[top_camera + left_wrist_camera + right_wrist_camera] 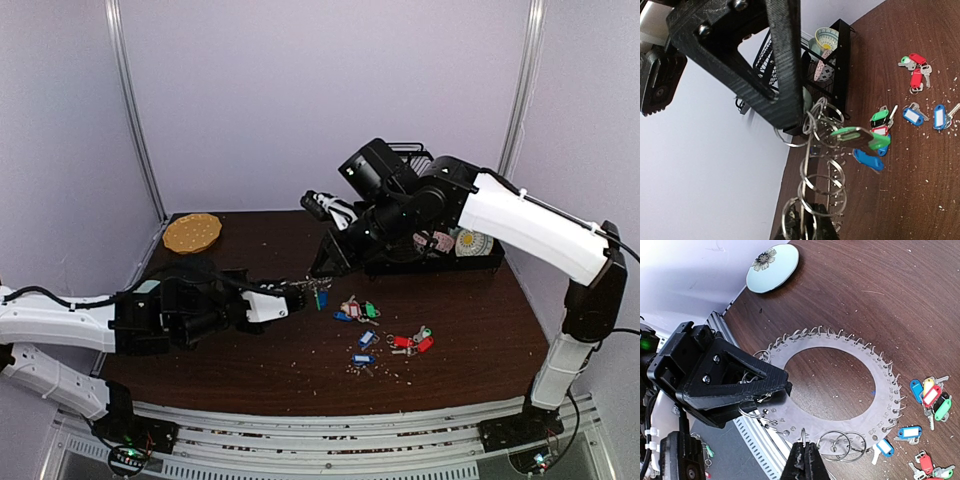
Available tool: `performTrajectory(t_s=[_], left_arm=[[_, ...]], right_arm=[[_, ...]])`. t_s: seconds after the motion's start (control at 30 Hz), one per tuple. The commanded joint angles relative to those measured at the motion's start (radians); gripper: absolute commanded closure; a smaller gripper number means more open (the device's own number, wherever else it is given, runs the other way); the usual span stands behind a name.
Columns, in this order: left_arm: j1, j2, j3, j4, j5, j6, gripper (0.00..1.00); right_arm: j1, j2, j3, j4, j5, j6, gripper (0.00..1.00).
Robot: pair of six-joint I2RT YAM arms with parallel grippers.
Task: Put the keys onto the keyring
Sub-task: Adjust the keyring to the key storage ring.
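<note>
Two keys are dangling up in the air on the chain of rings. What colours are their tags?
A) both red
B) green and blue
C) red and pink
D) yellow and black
B: the left wrist view shows a green-tagged key and a blue-tagged key hanging from the keyring.

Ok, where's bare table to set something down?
Bare table lies right of the keys, toward the right edge, and at the back between the plate and the rack. The middle is crowded: scattered keys and the lifted keyring.
</note>
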State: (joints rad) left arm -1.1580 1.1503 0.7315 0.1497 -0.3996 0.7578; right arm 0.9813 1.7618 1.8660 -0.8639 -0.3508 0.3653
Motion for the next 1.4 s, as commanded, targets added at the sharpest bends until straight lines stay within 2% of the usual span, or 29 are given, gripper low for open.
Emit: performTrajectory(t_s=[0.0,0.17,0.23,0.3,0.37,0.4,0.47,0.67,0.83,0.93,1.0,1.07,1.13,1.2,1.27,1.37], left_arm=[[0.000,-0.057,-0.006,0.183,-0.131,0.065,1.00],[-0.052,-0.061,-0.014,0.232,-0.115,0.094,1.00],[-0.054,-0.056,-0.005,0.237,-0.099,0.084,1.00],[-0.046,-0.051,-0.013,0.246,-0.109,0.060,1.00],[-0.018,-0.059,-0.015,0.197,-0.093,-0.035,1.00],[0.004,-0.071,-0.014,0.154,-0.062,-0.090,0.97],[0.047,-0.100,-0.026,0.108,-0.001,-0.183,0.83],[0.067,-0.131,-0.043,0.024,0.107,-0.320,0.50],[0.067,-0.197,-0.091,-0.029,0.228,-0.419,0.36],[0.067,-0.234,-0.082,-0.073,0.231,-0.521,0.37],[0.067,-0.266,-0.093,-0.064,0.249,-0.625,0.51],[0.067,-0.280,-0.136,-0.004,0.331,-0.721,0.64],[0.066,-0.273,-0.204,0.100,0.403,-0.800,0.67],[0.066,-0.246,-0.255,0.196,0.387,-0.864,0.72],[0.067,-0.206,-0.278,0.268,0.342,-0.892,0.72],[0.066,-0.131,-0.261,0.307,0.280,-0.889,0.58]], right_arm=[[0.000,0.029,-0.009,-0.139,-0.016,0.014,1.00],[0.014,0.057,0.002,-0.144,0.008,0.012,1.00],[0.016,0.067,-0.004,-0.129,-0.035,0.012,1.00],[0.016,0.066,-0.018,-0.113,-0.073,0.014,1.00],[0.014,0.053,-0.045,-0.089,-0.062,0.026,1.00],[0.013,0.045,-0.059,-0.073,-0.058,0.035,1.00],[0.012,0.028,-0.082,-0.036,-0.059,0.056,1.00],[-0.005,-0.003,-0.107,0.059,0.006,0.092,1.00],[-0.033,0.005,-0.105,0.159,0.028,0.148,1.00],[-0.033,0.020,-0.105,0.216,0.000,0.195,1.00],[-0.033,0.030,-0.106,0.233,-0.013,0.219,1.00],[-0.033,0.033,-0.111,0.245,-0.016,0.238,1.00],[-0.032,0.032,-0.115,0.267,-0.010,0.251,1.00],[-0.033,0.027,-0.120,0.292,-0.004,0.266,1.00],[-0.032,0.026,-0.121,0.307,-0.009,0.275,1.00],[-0.029,0.026,-0.122,0.315,-0.024,0.287,1.00]])
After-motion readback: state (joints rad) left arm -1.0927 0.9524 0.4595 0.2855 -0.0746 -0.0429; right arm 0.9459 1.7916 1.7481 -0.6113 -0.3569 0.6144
